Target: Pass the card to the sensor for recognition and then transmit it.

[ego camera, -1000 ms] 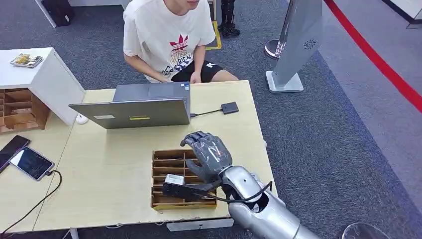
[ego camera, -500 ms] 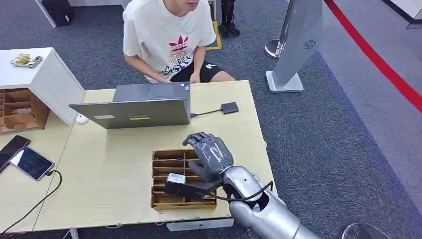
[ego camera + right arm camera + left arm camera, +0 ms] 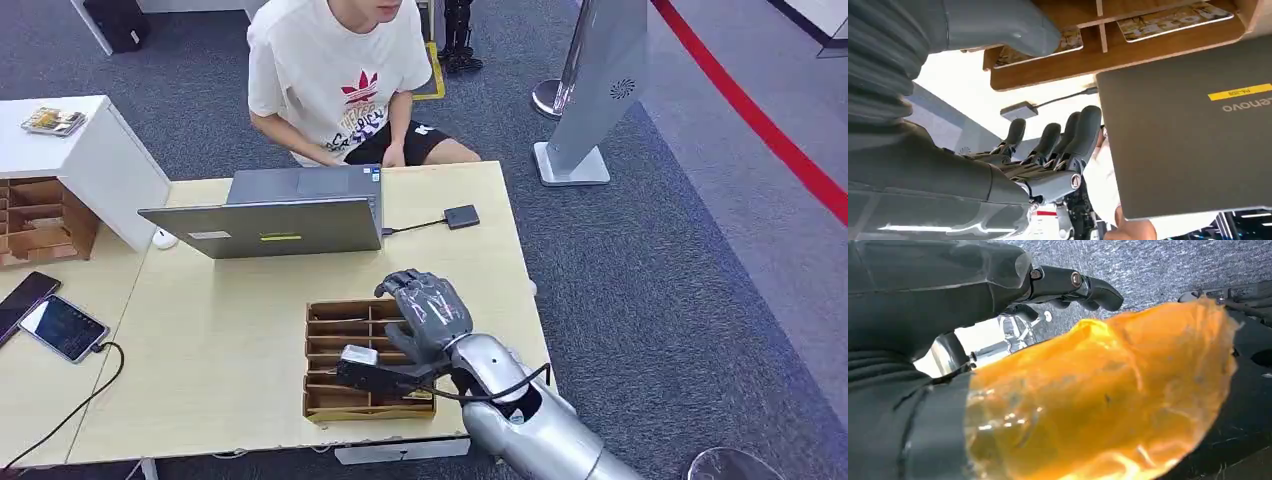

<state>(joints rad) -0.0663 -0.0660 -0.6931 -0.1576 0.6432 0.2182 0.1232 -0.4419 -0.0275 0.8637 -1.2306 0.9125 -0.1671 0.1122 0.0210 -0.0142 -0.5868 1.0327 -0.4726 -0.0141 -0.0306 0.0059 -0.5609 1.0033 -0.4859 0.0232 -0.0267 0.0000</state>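
Right hand (image 3: 425, 312) hovers over the right side of the tray (image 3: 345, 400), fingers (image 3: 1083, 135) partly curled, holding nothing. Left hand (image 3: 948, 290): fingers open and extended; cannot tell whether it grips anything, an orange translucent blur covers much of the wrist view.

Cards (image 3: 1173, 20): flat rectangles with printed faces, lying in the tray's slots, long axes along the slots, 3 to 9 o'clock in head view. Print unreadable.

Tray: wooden, thin slat dividers, on pale wood tabletop (image 3: 220, 370).

Sensor (image 3: 461, 216): small dark flat square at 1 o'clock of tray, cabled to laptop (image 3: 270, 225). Laptop: grey lid, yellow label, "Lenovo" lettering. Person (image 3: 335, 70) at 12 o'clock, white T-shirt.
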